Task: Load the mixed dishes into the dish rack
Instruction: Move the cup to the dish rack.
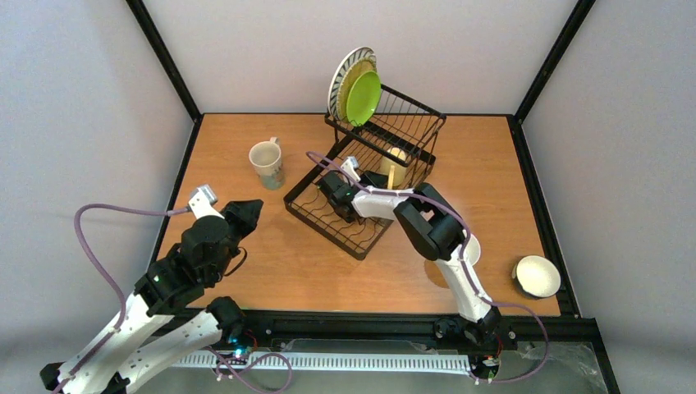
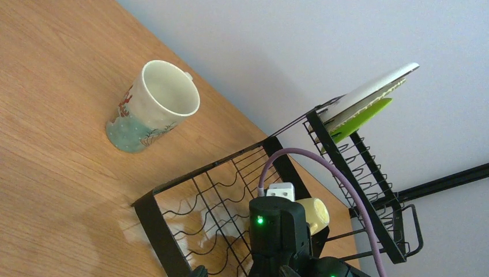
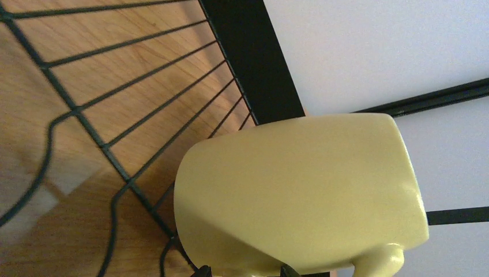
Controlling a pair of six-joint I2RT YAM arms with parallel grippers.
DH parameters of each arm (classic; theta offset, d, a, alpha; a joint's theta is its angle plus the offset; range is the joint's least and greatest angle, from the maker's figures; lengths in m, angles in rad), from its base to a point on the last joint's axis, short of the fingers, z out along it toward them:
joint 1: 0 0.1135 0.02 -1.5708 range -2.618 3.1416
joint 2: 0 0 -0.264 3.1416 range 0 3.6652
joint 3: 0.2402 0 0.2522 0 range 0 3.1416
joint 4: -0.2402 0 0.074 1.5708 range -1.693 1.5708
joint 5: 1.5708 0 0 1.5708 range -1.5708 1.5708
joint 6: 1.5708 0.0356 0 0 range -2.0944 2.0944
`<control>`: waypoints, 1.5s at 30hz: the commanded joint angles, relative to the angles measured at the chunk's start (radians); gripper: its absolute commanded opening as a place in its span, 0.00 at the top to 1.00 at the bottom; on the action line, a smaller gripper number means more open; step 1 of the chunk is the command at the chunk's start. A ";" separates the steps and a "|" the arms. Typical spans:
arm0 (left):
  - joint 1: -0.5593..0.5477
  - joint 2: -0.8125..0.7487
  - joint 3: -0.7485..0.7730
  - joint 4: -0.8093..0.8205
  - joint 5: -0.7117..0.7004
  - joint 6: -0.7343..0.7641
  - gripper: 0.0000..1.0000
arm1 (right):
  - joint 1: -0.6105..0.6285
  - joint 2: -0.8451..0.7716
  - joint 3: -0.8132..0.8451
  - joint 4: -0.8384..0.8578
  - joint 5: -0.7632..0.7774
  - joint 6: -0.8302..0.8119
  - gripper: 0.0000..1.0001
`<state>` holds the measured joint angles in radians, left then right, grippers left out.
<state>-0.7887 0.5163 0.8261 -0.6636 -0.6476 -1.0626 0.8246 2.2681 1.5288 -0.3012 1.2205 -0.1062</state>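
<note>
The black wire dish rack [image 1: 336,215] stands mid-table. Its taller basket holds the striped plate [image 1: 342,75] and the lime-green plate [image 1: 364,97] upright. My right gripper [image 1: 376,176] reaches into the rack and is open beside a pale yellow mug [image 3: 300,190], which stands on end by the basket frame. Only the fingertips [image 3: 204,271] show under the mug. The mug also shows in the left wrist view [image 2: 314,212]. A second mug [image 1: 267,162] with a painted base stands upright left of the rack. My left gripper [image 1: 249,212] hovers open and empty, near-left of the rack.
A small bowl [image 1: 536,275] sits at the near right of the table. A white dish [image 1: 473,249] is mostly hidden under my right arm. The right arm's purple cable [image 2: 323,167] arcs over the slotted tray. Black frame posts border the table.
</note>
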 commanded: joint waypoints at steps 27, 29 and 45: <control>-0.005 -0.024 -0.013 -0.057 -0.031 -0.023 0.31 | -0.137 0.049 0.051 0.022 -0.012 -0.007 0.31; -0.006 -0.023 -0.013 -0.057 -0.031 -0.023 0.31 | -0.136 0.048 0.051 0.001 -0.009 0.016 0.31; -0.005 0.061 0.085 -0.139 -0.097 -0.030 0.25 | 0.056 -0.009 0.128 -0.120 -0.060 0.125 0.31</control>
<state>-0.7887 0.5587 0.8322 -0.7383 -0.6830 -1.0782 0.8265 2.2932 1.5982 -0.3717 1.1675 -0.0360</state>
